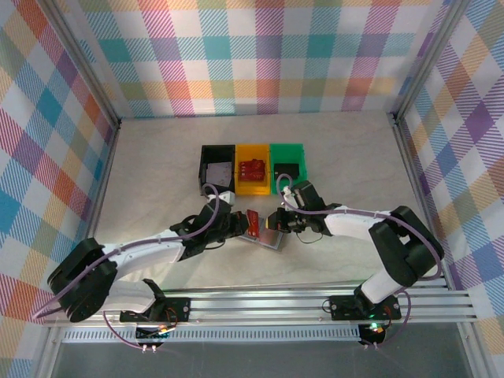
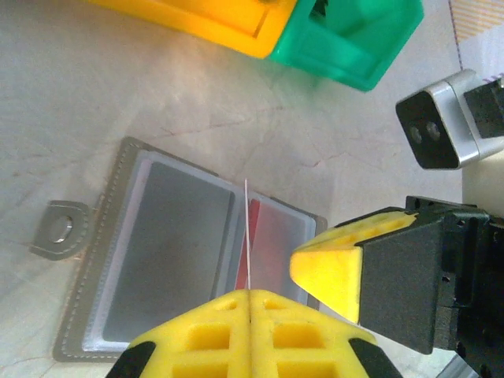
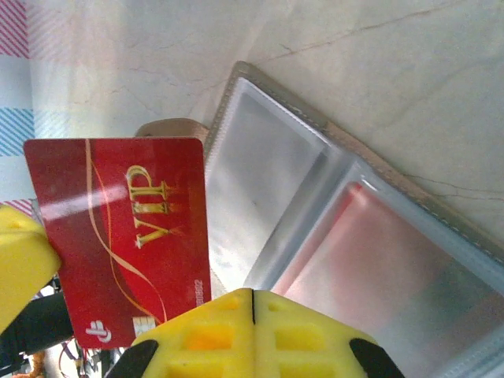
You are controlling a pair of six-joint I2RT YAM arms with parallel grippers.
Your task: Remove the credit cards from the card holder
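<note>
You have free table (image 1: pixel 150 173) left and right of the three bins (image 1: pixel 253 189). Above the card holder (image 2: pixel 181 252), the left gripper (image 2: pixel 248 303) with its red card (image 3: pixel 126 236) and the right gripper (image 3: pixel 252 303) stand close, with little room between.

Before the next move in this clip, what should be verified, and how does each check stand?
1. Left gripper shut on the red card: ok.
2. Red card clear of the card holder pockets: ok, as far as the right wrist view shows.
3. Right gripper steadying the card holder: cannot tell; it is shut and sits near the edge.
4. Card holder emptied: ok; only a reddish reflection shows in a pocket.
</note>
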